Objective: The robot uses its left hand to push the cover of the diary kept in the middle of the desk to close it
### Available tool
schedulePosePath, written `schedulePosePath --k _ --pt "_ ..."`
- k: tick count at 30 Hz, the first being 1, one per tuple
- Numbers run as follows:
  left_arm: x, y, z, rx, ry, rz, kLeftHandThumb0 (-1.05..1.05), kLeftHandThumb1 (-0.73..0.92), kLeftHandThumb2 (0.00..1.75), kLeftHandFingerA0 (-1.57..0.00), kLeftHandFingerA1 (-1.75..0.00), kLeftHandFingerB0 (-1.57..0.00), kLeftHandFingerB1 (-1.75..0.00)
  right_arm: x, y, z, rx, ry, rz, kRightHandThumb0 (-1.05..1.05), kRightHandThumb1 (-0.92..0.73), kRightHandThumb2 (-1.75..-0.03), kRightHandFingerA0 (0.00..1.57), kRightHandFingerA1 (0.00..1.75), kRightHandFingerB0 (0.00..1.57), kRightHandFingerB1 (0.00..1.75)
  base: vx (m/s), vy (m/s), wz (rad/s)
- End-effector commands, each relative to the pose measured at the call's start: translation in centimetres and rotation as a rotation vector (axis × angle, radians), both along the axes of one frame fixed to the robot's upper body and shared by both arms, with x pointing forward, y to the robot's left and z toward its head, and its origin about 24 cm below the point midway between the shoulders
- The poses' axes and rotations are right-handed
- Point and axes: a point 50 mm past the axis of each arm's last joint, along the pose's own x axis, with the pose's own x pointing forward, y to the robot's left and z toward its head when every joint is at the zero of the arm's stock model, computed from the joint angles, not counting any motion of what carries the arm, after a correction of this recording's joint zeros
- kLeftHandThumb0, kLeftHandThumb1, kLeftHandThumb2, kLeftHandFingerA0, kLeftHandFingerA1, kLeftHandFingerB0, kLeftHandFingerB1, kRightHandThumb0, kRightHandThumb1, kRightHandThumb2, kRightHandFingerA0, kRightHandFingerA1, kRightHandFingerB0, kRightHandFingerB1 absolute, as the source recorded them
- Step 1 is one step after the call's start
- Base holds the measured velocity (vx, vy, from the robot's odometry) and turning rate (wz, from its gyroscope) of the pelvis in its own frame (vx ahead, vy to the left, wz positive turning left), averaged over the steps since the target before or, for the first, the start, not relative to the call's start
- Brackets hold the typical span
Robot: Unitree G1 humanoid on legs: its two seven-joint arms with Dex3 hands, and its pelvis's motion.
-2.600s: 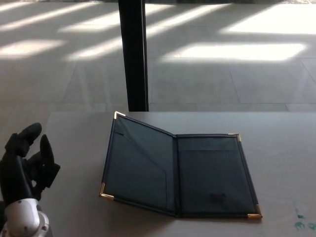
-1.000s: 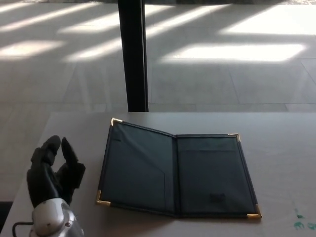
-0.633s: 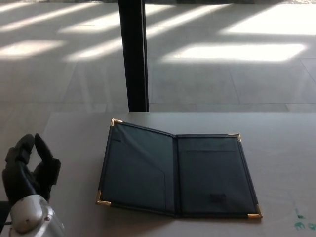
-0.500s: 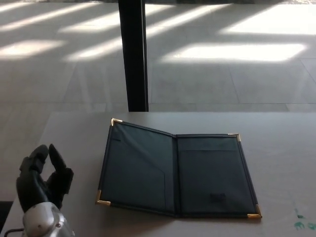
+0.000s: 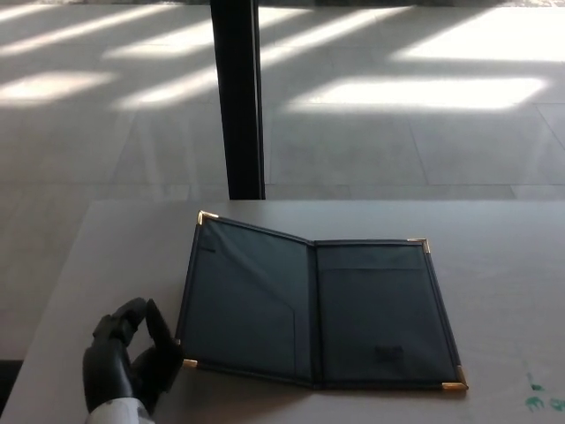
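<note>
Beyond grey desk (image 5: 494,238) — sunlit tiled floor (image 5: 397,97).

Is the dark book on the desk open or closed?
Open. The diary shows both inside panels, its left cover lifted slightly off the desk.

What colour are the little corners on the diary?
Shiny gold, against the dark diary; the head view shows the corners best.
</note>
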Motion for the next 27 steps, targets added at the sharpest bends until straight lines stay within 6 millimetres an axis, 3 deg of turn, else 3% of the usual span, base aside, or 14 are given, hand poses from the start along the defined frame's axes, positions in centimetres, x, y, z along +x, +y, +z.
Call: schedulePosePath --k 1,3,4,5,6,8,19,20,21,22,24,25,26,27 --pt "-1.4 -3.3 -1.7 -0.132 0.098 -0.014 -0.85 0.92 0.82 -0.22 -0.46 -0.24 -0.45 0.5 -0.7 1.0 -0.045 -0.017 0.020 -0.93 -0.92 -0.69 0.62 0.80 0.62 0.59 0.00 0.000 0.00" --pt "-1.6 -3.4 -1.9 -0.140 0.103 -0.012 -0.85 0.92 0.82 -0.22 -0.46 -0.24 -0.45 0.5 -0.6 1.0 -0.045 -0.015 0.020 -0.93 -0.92 -0.69 0.62 0.80 0.62 0.59 0.00 0.000 0.00" --pt "-1.9 -3.8 -2.4 -0.186 0.119 -0.010 -0.89 0.92 0.81 -0.21 -0.45 -0.23 -0.44 0.5 -0.7 1.0 -0.044 -0.018 0.017 -0.96 -0.76 -0.87 0.62 0.81 0.59 0.61 0.00 0.000 0.00" --pt "-2.1 -4.0 -2.8 -0.191 0.130 -0.016 -0.92 0.83 0.96 -0.19 -0.48 -0.23 -0.48 0.6 -0.7 1.0 -0.044 -0.021 0.014 -0.93 -0.92 -0.71 0.63 0.82 0.60 0.59 0.00 0.000 0.00" --pt "-2.1 -4.2 -3.0 -0.214 0.140 -0.012 -0.88 0.92 0.81 -0.23 -0.46 -0.22 -0.44 0.6 -0.7 1.1 -0.046 -0.025 0.025 -0.94 -0.92 -0.73 0.61 0.86 0.57 0.61 0.00 0.000 0.00" --pt "-2.1 -4.8 -3.2 -0.260 0.154 -0.014 -0.88 0.92 0.81 -0.24 -0.46 -0.23 -0.44 0.7 -0.6 1.1 -0.048 -0.031 0.043 -0.92 -0.92 -0.72 0.58 0.83 0.56 0.59 0.00 0.000 0.00" --pt "-0.7 -11.7 0.2 -0.575 0.109 -0.195 -0.91 0.92 0.81 -0.28 -0.49 -0.20 -0.43 0.5 -1.0 1.2 -0.044 -0.012 0.036 -0.92 -0.92 -0.69 0.61 0.85 0.60 0.61 0.00 0.000 0.00" --pt "-0.5 -12.2 0.7 -0.606 0.092 -0.206 -0.80 0.81 1.23 -0.32 -0.62 -0.06 -0.47 0.6 -0.9 1.2 -0.051 -0.007 0.043 -0.93 -0.92 -0.73 0.60 0.85 0.56 0.61 0.00 0.000 0.00" --pt "-0.5 -12.3 0.9 -0.618 0.086 -0.210 -0.80 0.81 1.23 -0.32 -0.62 -0.06 -0.47 0.6 -0.9 1.2 -0.054 -0.004 0.046 -0.93 -0.92 -0.73 0.60 0.85 0.56 0.61 0.00 0.000 0.00" --pt "-0.1 -13.4 1.9 -0.683 0.069 -0.220 -0.90 0.92 0.81 -0.27 -0.54 -0.16 -0.45 0.7 -0.9 1.2 -0.054 -0.005 0.045 -0.92 -0.92 -0.70 0.62 0.85 0.60 0.61 0.00 0.000 0.00" --pt "0.2 -14.5 2.9 -0.752 0.075 -0.224 -0.88 0.92 0.84 -0.30 -0.56 -0.19 -0.45 0.6 -0.8 1.1 -0.047 0.012 0.044 -0.91 -0.92 -0.71 0.60 0.83 0.60 0.62 0.00 0.000 0.00" --pt "0.2 -14.7 3.0 -0.753 0.078 -0.225 -0.90 0.92 0.84 -0.32 -0.56 -0.20 -0.45 0.5 -0.8 1.1 -0.046 0.012 0.050 -0.81 -0.71 -1.19 0.61 0.82 0.51 0.65 0.00 0.000 0.00" --pt "0.3 -15.2 3.3 -0.755 0.078 -0.232 -0.91 0.92 0.90 -0.31 -0.57 -0.19 -0.46 0.5 -0.8 1.0 -0.040 0.007 0.052 -0.93 -0.92 -0.70 0.60 0.84 0.60 0.61 0.00 0.000 0.00" --pt "0.4 -15.8 3.6 -0.769 0.077 -0.244 -0.91 0.92 0.91 -0.31 -0.58 -0.18 -0.47 0.4 -0.7 0.9 -0.032 -0.004 0.043 -0.93 -0.92 -0.69 0.60 0.83 0.61 0.61 0.00 0.000 0.00"
